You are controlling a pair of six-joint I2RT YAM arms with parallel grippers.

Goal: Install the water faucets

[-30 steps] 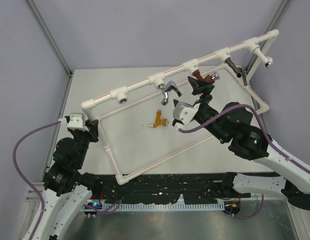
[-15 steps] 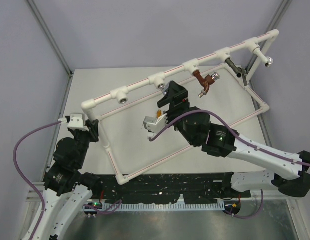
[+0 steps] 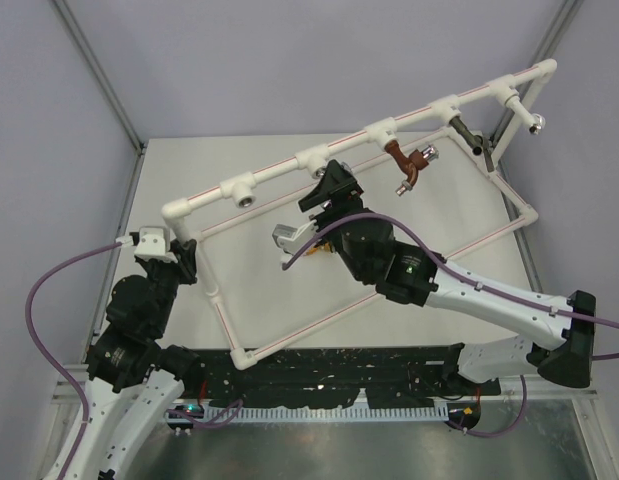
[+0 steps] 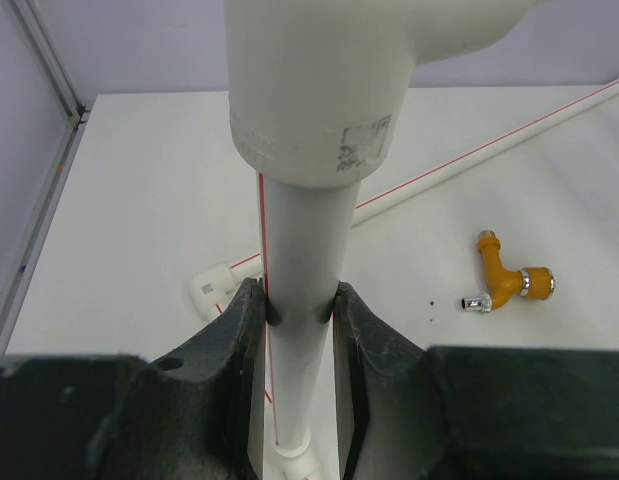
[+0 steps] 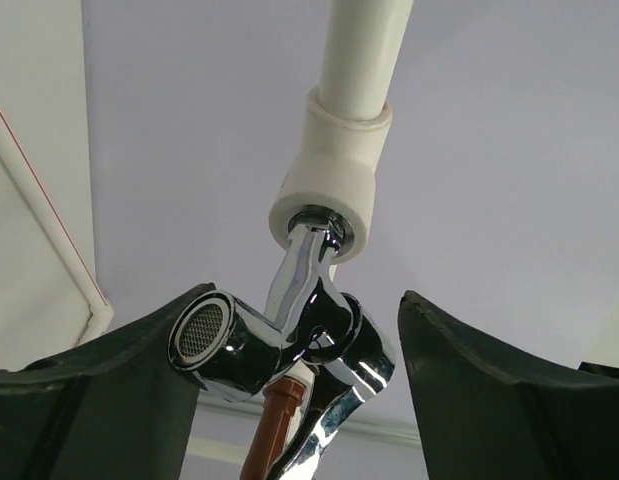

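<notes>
The chrome faucet hangs with its stem in a white tee socket of the pipe frame. My right gripper is open around it; the left finger is at the spout and the right finger stands apart. In the top view this gripper hides the chrome faucet. The red-brown faucet and the dark grey faucet hang from sockets further right. The orange-yellow faucet lies loose on the table. My left gripper is shut on the frame's upright pipe, at the left corner.
The white pipe frame runs diagonally across the table, with an empty socket left of my right gripper. A small silver fitting hangs at the rail's far right end. Enclosure posts stand at the back corners.
My right arm has swung left, away from the red-brown faucet, which stays in its socket. Its open jaws now stand around the chrome faucet. The left arm has not moved.
</notes>
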